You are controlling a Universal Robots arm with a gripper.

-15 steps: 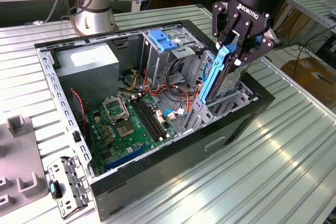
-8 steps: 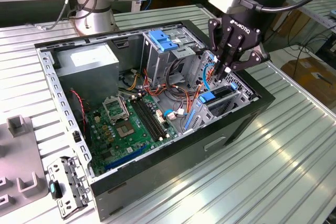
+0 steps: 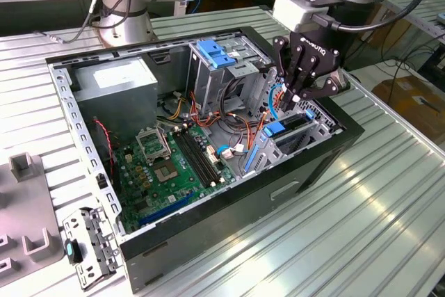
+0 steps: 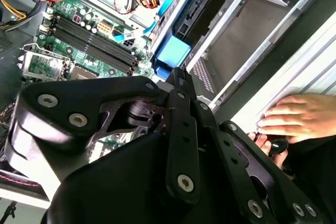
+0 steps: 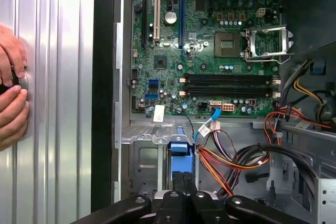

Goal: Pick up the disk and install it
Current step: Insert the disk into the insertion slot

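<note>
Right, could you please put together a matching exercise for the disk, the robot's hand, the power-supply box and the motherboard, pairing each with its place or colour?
Things:
1. disk
2. hand
3. power-supply box
4. motherboard

Descriptions:
A. green, lying flat on the floor of the case
B. black, just above a blue handle
C. grey with a white sticker, in a corner of the case
D. dark, sitting in the metal bay

Pairs: 1-D, 2-B, 3-C, 4-A
</note>
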